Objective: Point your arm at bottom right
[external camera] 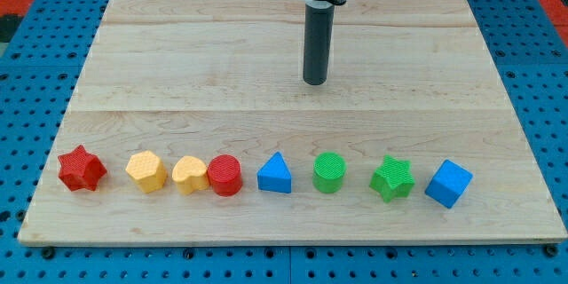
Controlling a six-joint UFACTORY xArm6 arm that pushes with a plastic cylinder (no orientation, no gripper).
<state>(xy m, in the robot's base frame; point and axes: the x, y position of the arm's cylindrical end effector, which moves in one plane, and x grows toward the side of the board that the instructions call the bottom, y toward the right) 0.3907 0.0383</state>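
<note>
Wooden board (177,53): my tip (315,82) touches no block.

My tip (315,82) is the flat lower end of a straight dark rod that stands upright, hanging from a metal collar at the view's top, a little right of centre. It sits over the upper middle of the pale wooden table (177,62), on bare wood, well apart from the row of coloured blocks along the view's bottom and touching none of them. The table's bottom right corner (548,231), just beyond the blue cube (448,183) that ends the row on the view's right, lies far from my tip, down and to the right.
</note>
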